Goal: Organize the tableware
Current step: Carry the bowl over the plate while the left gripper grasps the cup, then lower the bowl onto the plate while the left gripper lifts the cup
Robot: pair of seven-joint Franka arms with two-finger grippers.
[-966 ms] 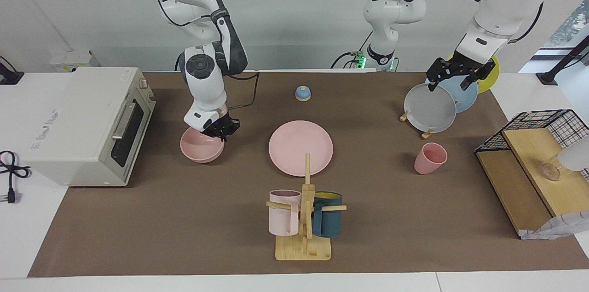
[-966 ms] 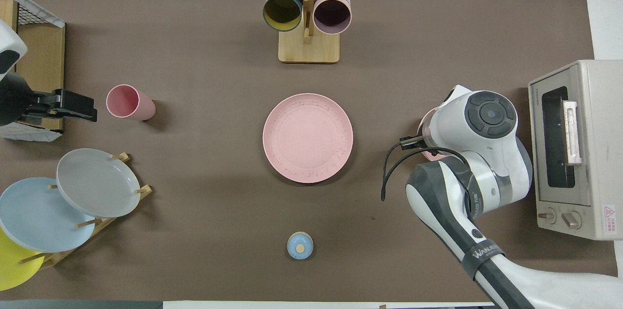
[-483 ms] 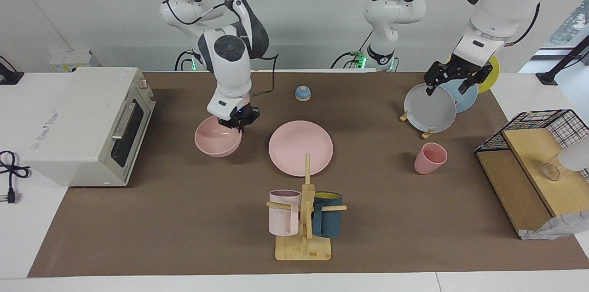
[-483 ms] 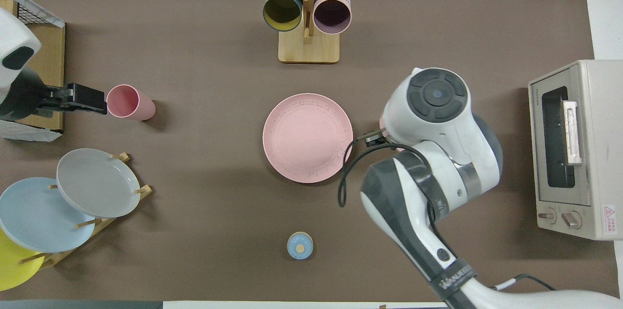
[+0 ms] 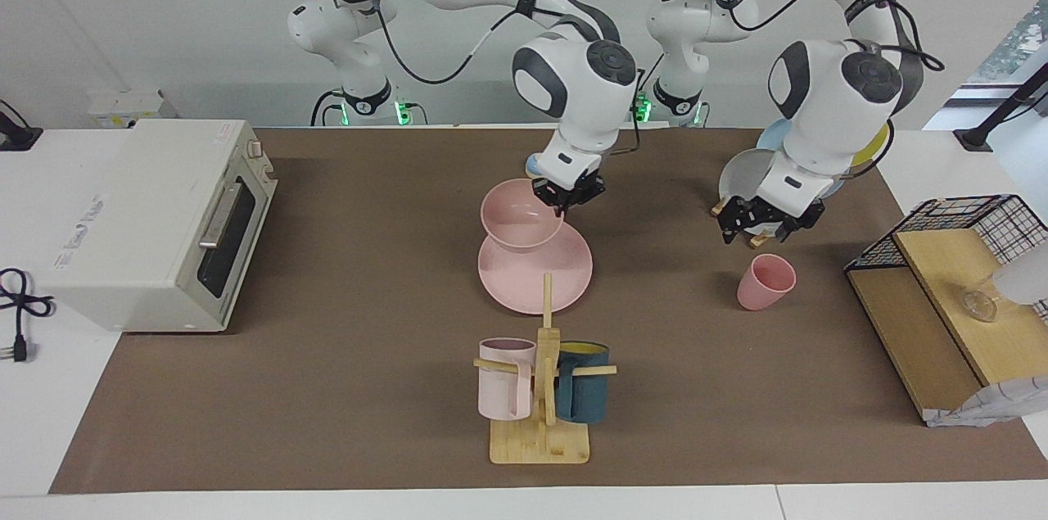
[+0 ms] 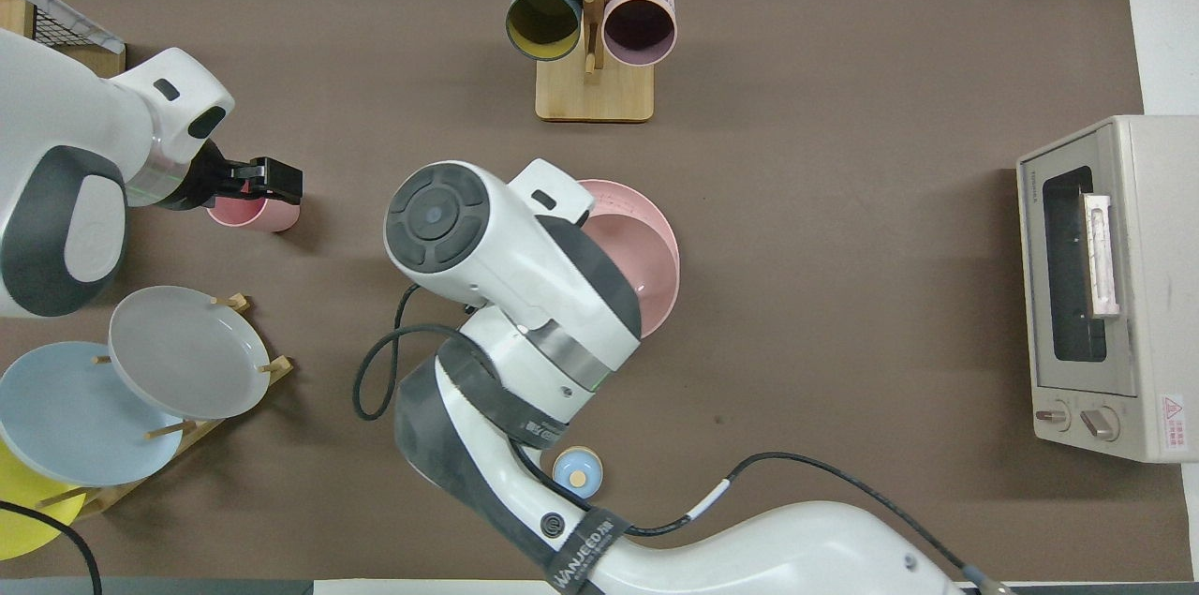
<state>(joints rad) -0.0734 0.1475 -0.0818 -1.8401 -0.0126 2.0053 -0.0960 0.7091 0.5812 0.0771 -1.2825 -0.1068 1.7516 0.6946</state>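
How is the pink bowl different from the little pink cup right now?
The pink bowl is wide, shallow and rounded; the pink cup is narrow, taller and tapered. The bowl is held up over the pink plate, gripped at its rim by the right gripper; the cup stands on the table mat, untouched, with the open left gripper above it. The bowl is mid-table; the cup is toward the left arm's end. Both share a matte salmon pink.

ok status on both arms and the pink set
Right gripper shut on bowl, over plate. Left gripper open above cup. Nothing blocking.
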